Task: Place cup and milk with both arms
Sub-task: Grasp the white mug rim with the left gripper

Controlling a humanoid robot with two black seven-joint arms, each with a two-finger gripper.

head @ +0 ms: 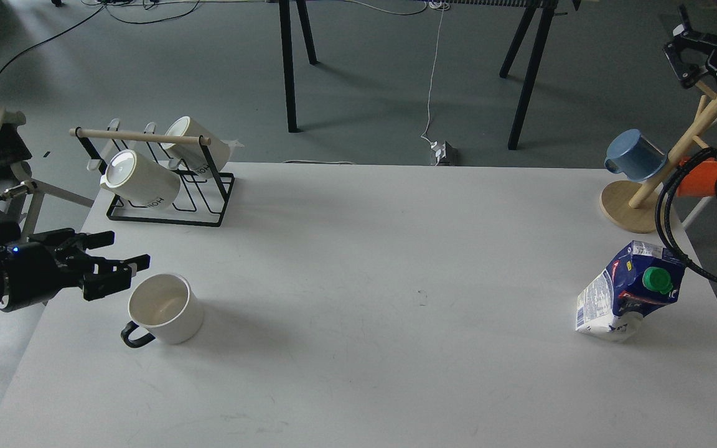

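White cup [166, 309] with black handle, upright beside spread-fingered left hand [123, 258]; right hand [685, 56] unclear

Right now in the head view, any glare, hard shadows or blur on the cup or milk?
Head view: light is soft and even, no glare on the table. The cup and the milk are sharp, each casting a faint shadow to its right. The left gripper is dark but its fingers read apart; the right gripper, at the top corner, is dim and hard to read.

Open table [358, 280] middle, mug rack [165, 180] (far left), wooden stand [645, 199] far right
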